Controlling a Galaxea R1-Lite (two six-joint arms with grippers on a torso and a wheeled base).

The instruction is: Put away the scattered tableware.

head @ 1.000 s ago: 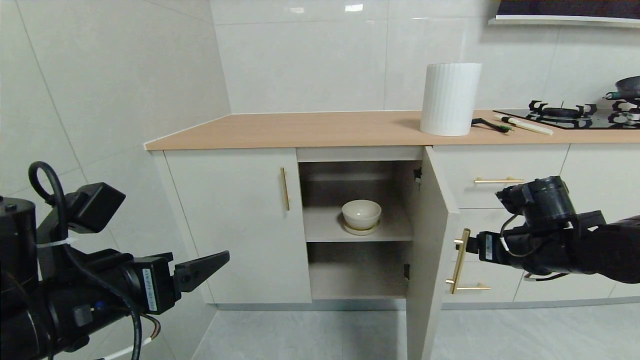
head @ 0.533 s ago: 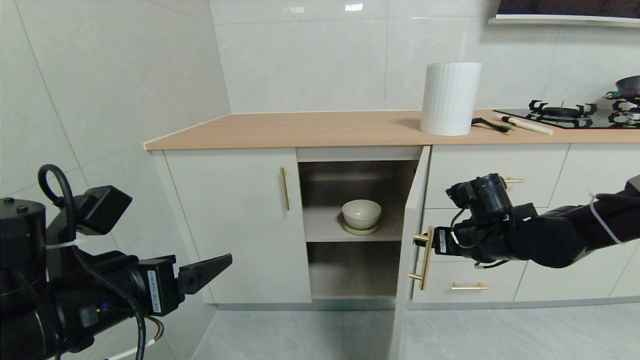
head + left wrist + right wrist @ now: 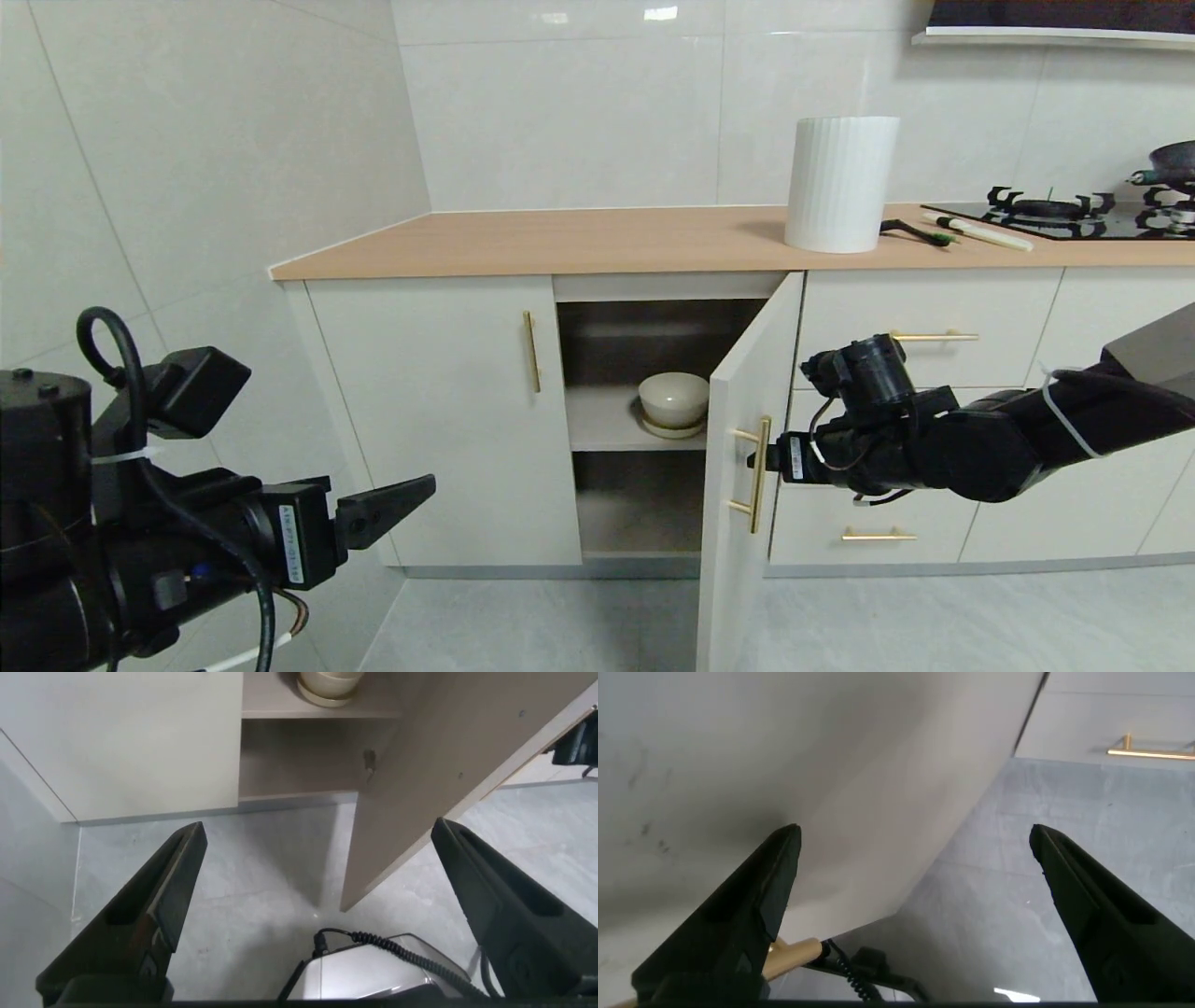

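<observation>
Pale glossy wall tiles [image 3: 560, 112] and grey floor tiles [image 3: 579, 616] frame white cabinets [image 3: 439, 420] — brass handles [image 3: 531, 352], wooden countertop [image 3: 560, 243], gas hob [image 3: 1055, 213].

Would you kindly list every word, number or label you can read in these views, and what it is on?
Left arm's white sticker: print too small to read.
Right arm's white sticker: print too small to read.
No other writing visible.

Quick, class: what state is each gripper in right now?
Left gripper: open, empty.
Right gripper: open, by the cabinet door, holding nothing.
</observation>
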